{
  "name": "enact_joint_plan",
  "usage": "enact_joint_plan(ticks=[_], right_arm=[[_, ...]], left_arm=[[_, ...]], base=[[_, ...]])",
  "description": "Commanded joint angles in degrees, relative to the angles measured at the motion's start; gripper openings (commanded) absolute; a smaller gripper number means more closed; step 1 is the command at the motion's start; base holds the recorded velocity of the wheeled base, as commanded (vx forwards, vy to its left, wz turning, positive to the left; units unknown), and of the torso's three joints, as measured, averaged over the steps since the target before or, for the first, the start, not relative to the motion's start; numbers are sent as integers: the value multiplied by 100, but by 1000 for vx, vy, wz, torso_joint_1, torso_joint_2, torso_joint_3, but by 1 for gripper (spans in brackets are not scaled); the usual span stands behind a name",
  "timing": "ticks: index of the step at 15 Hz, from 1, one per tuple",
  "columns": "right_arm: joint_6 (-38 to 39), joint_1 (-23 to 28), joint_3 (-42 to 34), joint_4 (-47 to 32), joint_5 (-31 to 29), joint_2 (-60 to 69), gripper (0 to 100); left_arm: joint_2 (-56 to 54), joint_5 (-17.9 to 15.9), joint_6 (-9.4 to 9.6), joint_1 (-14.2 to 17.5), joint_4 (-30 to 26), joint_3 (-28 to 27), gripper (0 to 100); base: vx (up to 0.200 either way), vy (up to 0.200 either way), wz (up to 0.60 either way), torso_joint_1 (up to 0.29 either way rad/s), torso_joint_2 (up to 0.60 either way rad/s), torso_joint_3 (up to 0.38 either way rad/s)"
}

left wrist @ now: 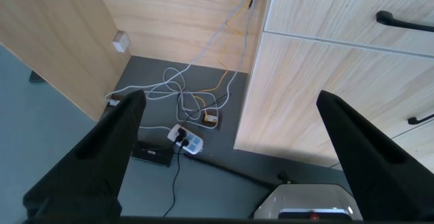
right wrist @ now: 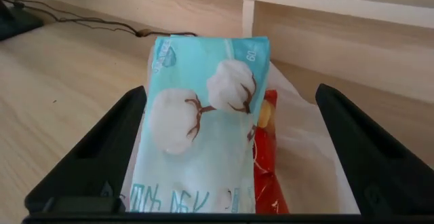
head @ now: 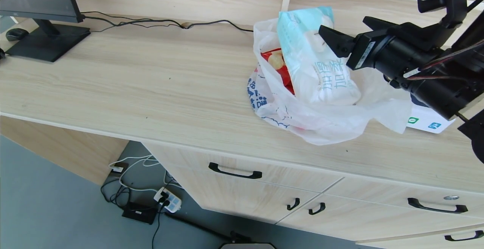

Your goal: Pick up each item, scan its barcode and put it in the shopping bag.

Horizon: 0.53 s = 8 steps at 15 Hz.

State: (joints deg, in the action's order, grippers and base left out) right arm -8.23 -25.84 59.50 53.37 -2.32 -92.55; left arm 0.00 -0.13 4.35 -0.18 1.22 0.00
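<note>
The left pincer (left wrist: 230,95), released, is held above the floor (left wrist: 34,95). At 3 o'clock on the surface (head: 151,82), the tissue pack (head: 314,64) is leant in the shopping bag (head: 332,124), flanked by the released right pincer (right wrist: 230,89); if clipped, it could be tipped out.

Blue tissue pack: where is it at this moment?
In the head view, the blue tissue pack stands in the white shopping bag on the counter's right side, against a red snack packet.
</note>
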Motion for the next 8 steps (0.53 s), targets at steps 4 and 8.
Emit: enact_joint_plan(ticks=[4, 8], right_arm=[[58, -281, -1345, -11, -428, 1512, 100], [-56, -1362, -4447, -20, -1245, 3314, 100]], left_arm=[[0, 5, 4, 1, 1, 0, 100], [9, 5, -13, 1, 1, 0, 100]], base=[[0, 0, 0, 0, 0, 0], [0, 0, 0, 0, 0, 0]])
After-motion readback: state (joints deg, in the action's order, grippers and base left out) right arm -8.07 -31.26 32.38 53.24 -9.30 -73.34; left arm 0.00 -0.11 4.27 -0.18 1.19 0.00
